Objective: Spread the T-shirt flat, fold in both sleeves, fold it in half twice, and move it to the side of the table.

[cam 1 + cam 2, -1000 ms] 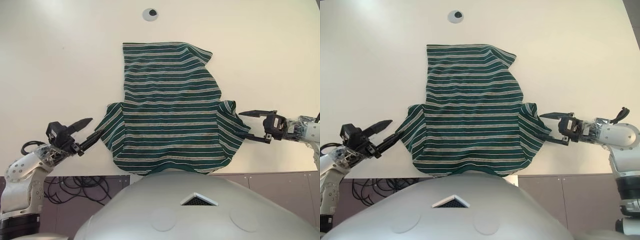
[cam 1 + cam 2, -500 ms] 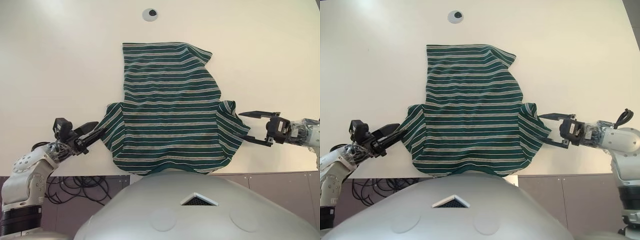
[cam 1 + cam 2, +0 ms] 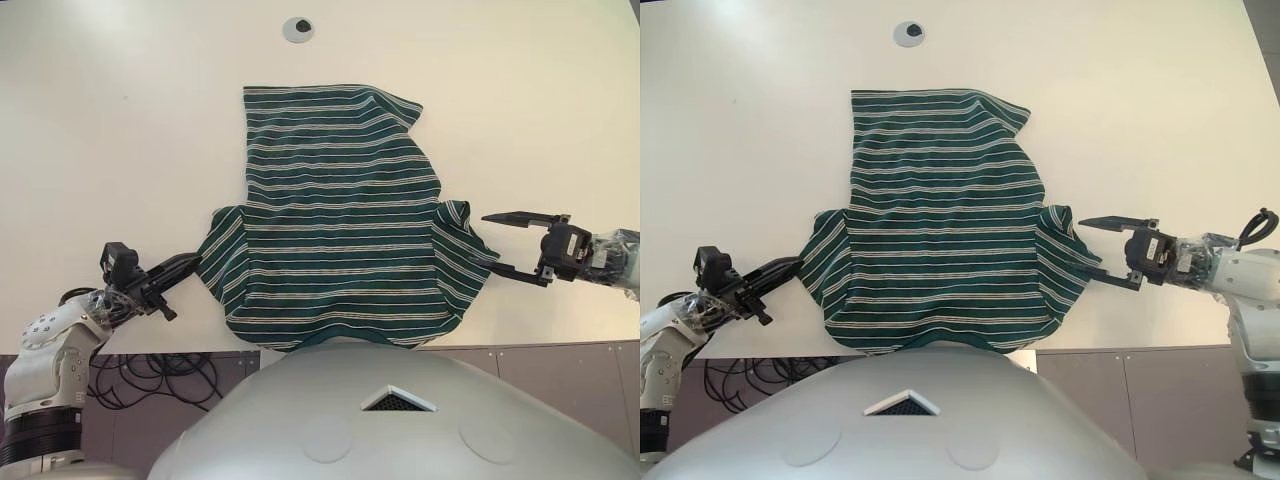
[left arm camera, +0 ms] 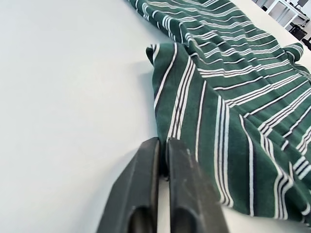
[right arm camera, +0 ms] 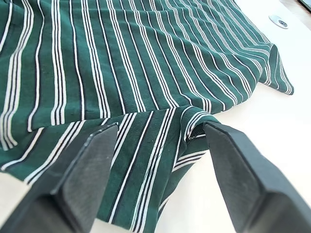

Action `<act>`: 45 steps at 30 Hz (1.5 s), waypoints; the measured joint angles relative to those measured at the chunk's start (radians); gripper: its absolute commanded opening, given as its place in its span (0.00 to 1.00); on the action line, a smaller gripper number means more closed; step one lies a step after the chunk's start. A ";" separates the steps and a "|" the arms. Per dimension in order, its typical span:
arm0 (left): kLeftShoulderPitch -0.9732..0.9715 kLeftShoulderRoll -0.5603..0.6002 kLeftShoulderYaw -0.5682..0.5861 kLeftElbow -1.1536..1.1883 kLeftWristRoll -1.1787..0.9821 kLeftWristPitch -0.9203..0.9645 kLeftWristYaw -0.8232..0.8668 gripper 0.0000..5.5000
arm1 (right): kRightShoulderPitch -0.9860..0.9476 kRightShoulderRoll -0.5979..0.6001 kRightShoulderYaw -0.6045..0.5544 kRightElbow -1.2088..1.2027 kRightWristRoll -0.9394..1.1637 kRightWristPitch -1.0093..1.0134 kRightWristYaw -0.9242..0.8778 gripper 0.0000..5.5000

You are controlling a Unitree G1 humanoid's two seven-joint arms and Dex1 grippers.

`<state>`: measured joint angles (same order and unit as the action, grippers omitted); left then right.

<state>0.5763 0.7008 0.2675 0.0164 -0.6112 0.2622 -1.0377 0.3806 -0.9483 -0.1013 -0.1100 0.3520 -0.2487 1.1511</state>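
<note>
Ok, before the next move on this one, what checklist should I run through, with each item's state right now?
1. T-shirt spread flat: not ok. It is rumpled and its far right corner is drawn in.
2. Hold of the left gripper on the left sleeve: cannot tell. It is shut at the sleeve's edge.
3. Placement of the right gripper: ok. It is open, with the right sleeve between its fingers.
4. Sleeves folded in: not ok. Both stick out sideways.
5. Bare table beside the shirt for setting it aside: ok.
</note>
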 measured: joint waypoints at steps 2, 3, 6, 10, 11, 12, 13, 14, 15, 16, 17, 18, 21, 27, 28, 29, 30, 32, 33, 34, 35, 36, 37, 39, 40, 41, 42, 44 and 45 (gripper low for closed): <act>0.004 0.000 -0.001 0.001 0.001 -0.006 -0.013 0.01 | -0.001 0.002 -0.007 0.000 0.003 0.001 0.000 0.59; 0.011 -0.001 0.001 -0.005 -0.001 -0.006 -0.018 0.01 | -0.002 0.004 -0.011 0.001 0.006 0.004 0.000 0.59; 0.033 -0.004 0.013 -0.034 -0.027 0.022 -0.034 0.01 | -0.005 0.038 -0.017 0.004 0.012 0.013 -0.002 0.59; 0.032 -0.021 0.055 -0.049 -0.110 0.121 -0.039 0.01 | -0.014 0.039 -0.019 0.005 0.025 0.028 -0.001 0.59; 0.028 -0.028 0.067 -0.063 -0.138 0.146 -0.038 0.01 | -0.017 0.040 -0.019 0.005 0.033 0.035 -0.001 0.59; 0.023 -0.036 0.077 -0.075 -0.161 0.163 -0.037 0.01 | -0.021 0.040 -0.019 0.005 0.035 0.038 -0.001 0.59; 0.020 -0.046 0.085 -0.117 -0.197 0.193 -0.029 0.01 | -0.023 0.042 -0.019 0.005 0.042 0.047 -0.001 0.59; 0.019 -0.055 0.087 -0.155 -0.216 0.210 -0.018 0.01 | -0.023 0.047 -0.018 0.008 0.043 0.050 -0.001 0.59; 0.017 -0.068 0.088 -0.193 -0.236 0.225 -0.010 0.01 | -0.024 0.063 -0.019 0.013 0.044 0.055 0.000 0.59; 0.016 -0.081 0.085 -0.227 -0.251 0.244 0.001 0.01 | -0.020 0.078 -0.014 0.015 0.045 0.058 0.001 0.59; 0.016 -0.085 0.082 -0.249 -0.267 0.260 0.009 0.01 | -0.020 0.077 -0.017 0.018 0.046 0.060 0.001 0.59; 0.012 -0.093 0.082 -0.271 -0.287 0.281 0.023 0.01 | -0.019 0.077 -0.017 0.021 0.048 0.066 0.001 0.59; -0.009 -0.116 0.083 -0.307 -0.335 0.328 0.057 0.01 | -0.012 0.077 -0.020 0.027 0.052 0.076 0.003 0.59; -0.094 -0.177 -0.002 -0.361 -0.356 0.379 0.139 0.01 | 0.022 0.078 -0.078 0.038 0.177 0.227 0.024 0.59; -0.118 -0.203 -0.025 -0.361 -0.356 0.388 0.163 0.01 | 0.028 0.077 -0.093 0.039 0.221 0.302 0.025 0.59; -0.141 -0.222 -0.056 -0.361 -0.350 0.389 0.181 0.01 | 0.031 0.075 -0.102 0.039 0.265 0.382 0.023 0.59; -0.152 -0.236 -0.076 -0.361 -0.346 0.389 0.188 0.01 | 0.032 0.074 -0.108 0.038 0.292 0.435 0.022 0.59; -0.164 -0.259 -0.133 -0.357 -0.308 0.387 0.201 0.01 | 0.031 0.066 -0.135 0.038 0.351 0.592 0.005 0.59; -0.164 -0.268 -0.157 -0.350 -0.281 0.383 0.204 0.01 | 0.028 0.059 -0.139 0.039 0.358 0.655 -0.004 0.59; -0.158 -0.272 -0.184 -0.345 -0.255 0.374 0.206 0.01 | 0.028 0.034 -0.137 0.041 0.356 0.711 -0.013 0.59; -0.151 -0.275 -0.203 -0.340 -0.226 0.363 0.209 0.04 | 0.021 0.011 -0.138 0.050 0.347 0.756 -0.025 0.59; -0.142 -0.276 -0.225 -0.333 -0.196 0.350 0.212 0.05 | 0.018 -0.014 -0.134 0.064 0.325 0.800 -0.036 0.59; -0.139 -0.277 -0.233 -0.331 -0.181 0.341 0.213 0.09 | 0.011 -0.013 -0.129 0.074 0.312 0.823 -0.046 0.59; -0.134 -0.278 -0.245 -0.320 -0.153 0.325 0.220 0.14 | 0.004 -0.013 -0.113 0.096 0.282 0.861 -0.058 0.59; -0.133 -0.280 -0.247 -0.319 -0.151 0.323 0.221 0.15 | -0.003 -0.013 -0.110 0.097 0.271 0.863 -0.057 0.59; -0.131 -0.281 -0.248 -0.319 -0.149 0.320 0.221 0.17 | -0.008 -0.014 -0.106 0.101 0.267 0.864 -0.056 0.59; -0.128 -0.281 -0.251 -0.319 -0.142 0.317 0.220 0.21 | -0.014 -0.016 -0.101 0.108 0.262 0.863 -0.053 0.59; -0.116 -0.281 -0.261 -0.319 -0.133 0.307 0.220 0.27 | -0.027 -0.020 -0.089 0.113 0.232 0.863 -0.044 0.52; -0.107 -0.281 -0.261 -0.321 -0.131 0.299 0.217 0.29 | -0.031 -0.025 -0.085 0.115 0.228 0.865 -0.045 0.49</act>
<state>0.4698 0.4202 0.0061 -0.3048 -0.7426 0.5608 -0.8206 0.3496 -0.9735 -0.1859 0.0048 0.5796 0.6167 1.1063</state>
